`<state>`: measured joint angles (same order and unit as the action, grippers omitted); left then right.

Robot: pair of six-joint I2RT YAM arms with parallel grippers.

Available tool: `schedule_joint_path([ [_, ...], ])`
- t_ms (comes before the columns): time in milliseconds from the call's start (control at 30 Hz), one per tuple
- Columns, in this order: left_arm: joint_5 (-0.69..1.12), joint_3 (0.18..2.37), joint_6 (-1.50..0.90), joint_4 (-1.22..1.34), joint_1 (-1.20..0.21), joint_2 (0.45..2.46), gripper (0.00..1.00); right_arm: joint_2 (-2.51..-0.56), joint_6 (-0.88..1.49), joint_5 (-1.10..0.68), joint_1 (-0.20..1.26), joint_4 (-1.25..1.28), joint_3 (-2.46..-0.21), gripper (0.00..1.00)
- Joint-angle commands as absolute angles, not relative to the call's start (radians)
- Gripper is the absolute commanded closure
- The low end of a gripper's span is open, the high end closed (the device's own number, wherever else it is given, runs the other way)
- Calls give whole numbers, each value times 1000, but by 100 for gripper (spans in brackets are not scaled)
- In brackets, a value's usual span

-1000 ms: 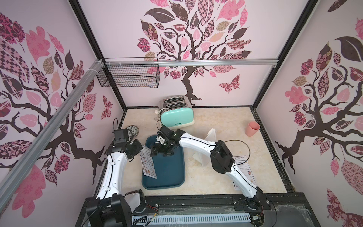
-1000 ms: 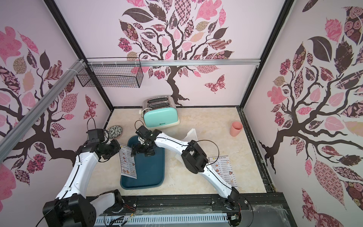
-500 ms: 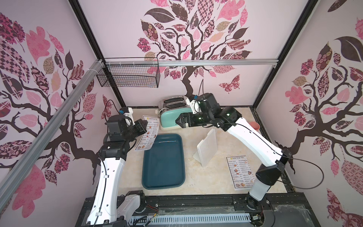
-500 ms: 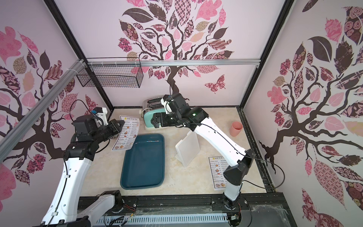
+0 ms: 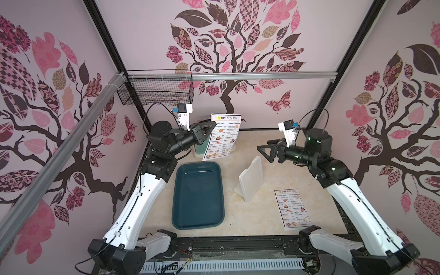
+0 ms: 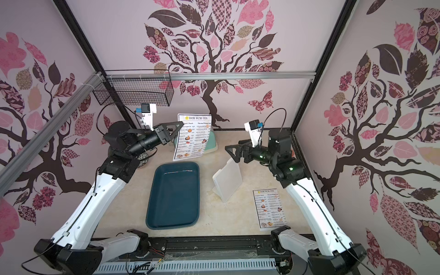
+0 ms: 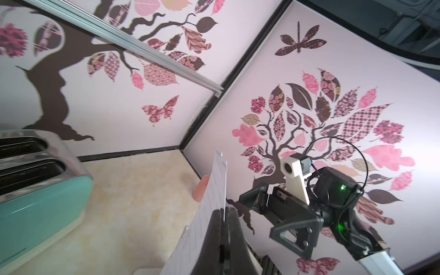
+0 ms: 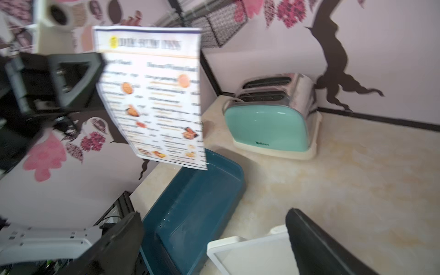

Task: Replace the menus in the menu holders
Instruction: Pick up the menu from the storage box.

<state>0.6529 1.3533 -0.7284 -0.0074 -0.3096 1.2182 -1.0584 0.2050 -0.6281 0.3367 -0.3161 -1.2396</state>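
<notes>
My left gripper (image 5: 209,125) is shut on the side edge of a "DIM SUM INN" menu (image 5: 222,137), which hangs upright in the air in front of the toaster. The left wrist view shows the sheet (image 7: 209,202) edge-on, pinched between the fingers. A second menu (image 5: 292,208) lies flat on the table at the front right. The white menu holder (image 5: 251,181) stands slanted mid-table, its face blank. My right gripper (image 5: 264,148) hovers just above and behind the holder's top edge (image 8: 250,252), open, with nothing between its fingers.
A dark teal tray (image 5: 197,195) lies empty left of the holder. A mint toaster (image 8: 269,123) stands at the back, partly behind the held menu. A pink cup (image 7: 202,188) sits at the back right. A wire basket (image 5: 157,90) hangs on the back-left wall.
The left gripper has lifted the menu from the left part of the tray and now holds it upright, high at the back. The right arm left the tray, swung past the toaster and now hovers over the holder.
</notes>
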Motion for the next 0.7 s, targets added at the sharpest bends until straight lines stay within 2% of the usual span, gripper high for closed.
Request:
schedule_joint_path([
  [0,749,1390,-849,198,-319,1231,100,-1072,119,-792,342,-118,-1246,3],
  [167,821,1406,-889,265,-319,1248,100,-1106,121,-823,342,-44,-1242,10],
  [267,865,1414,-933,313,-319,1257,100,-1139,116,-847,341,-31,-1263,18],
  [667,916,1432,-1019,406,-319,1266,100,-1248,327,-1108,342,298,-1287,38],
])
